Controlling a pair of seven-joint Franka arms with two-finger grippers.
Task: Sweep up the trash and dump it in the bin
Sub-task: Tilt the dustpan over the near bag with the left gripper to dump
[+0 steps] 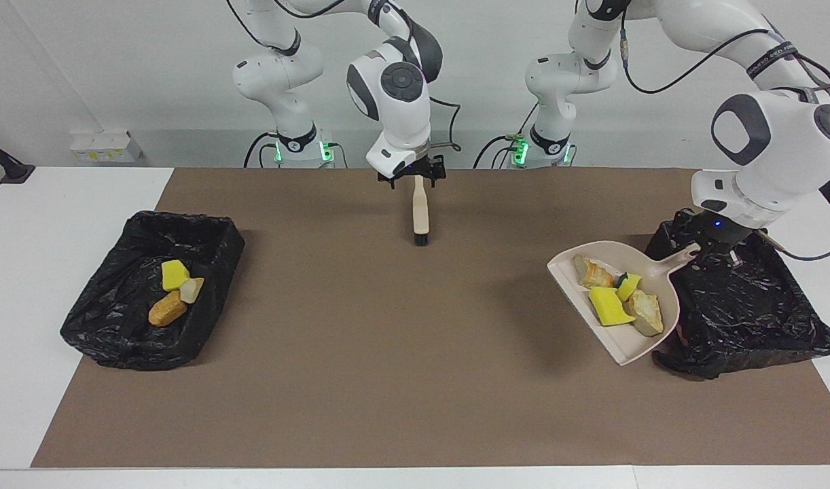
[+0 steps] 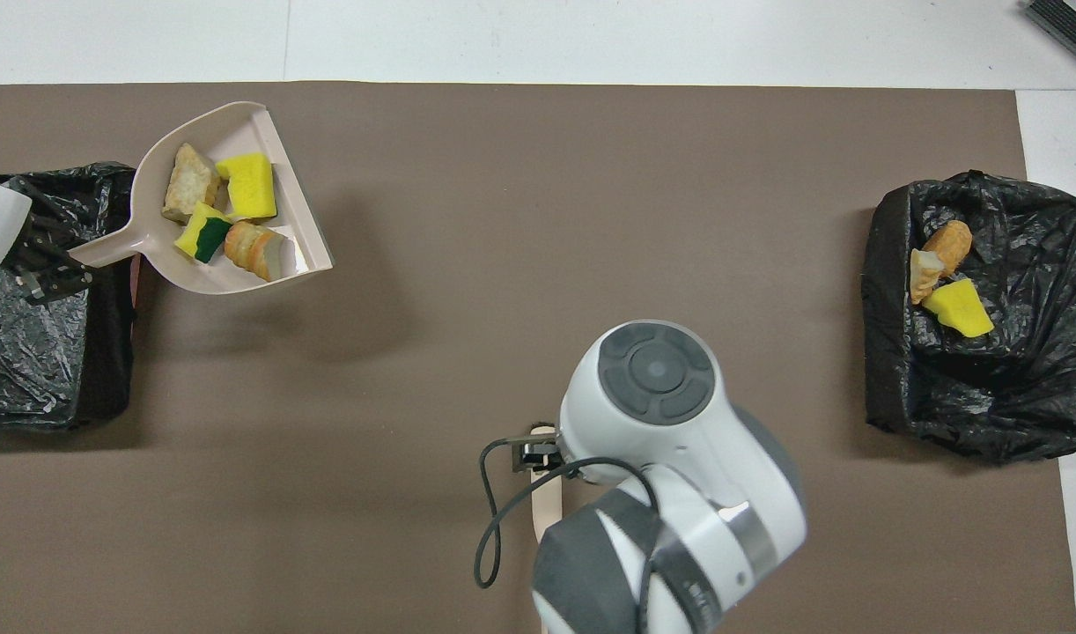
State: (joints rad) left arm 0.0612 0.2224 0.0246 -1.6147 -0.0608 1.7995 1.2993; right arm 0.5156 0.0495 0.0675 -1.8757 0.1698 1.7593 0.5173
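Overhead view: brush [image 2: 547, 497] mostly under right arm

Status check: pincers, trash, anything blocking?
Left pincer shut on beige plastic dustpan beside black-lined bin. Four trash chunks in pan. Right pincer open over beige brush. Nothing blocking.

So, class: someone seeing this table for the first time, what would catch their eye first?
Probably the beige dustpan, loaded with four bright trash chunks, held in the air by the left gripper beside a black-lined bin. Next, three more chunks in the other lined bin, at the right arm's end.
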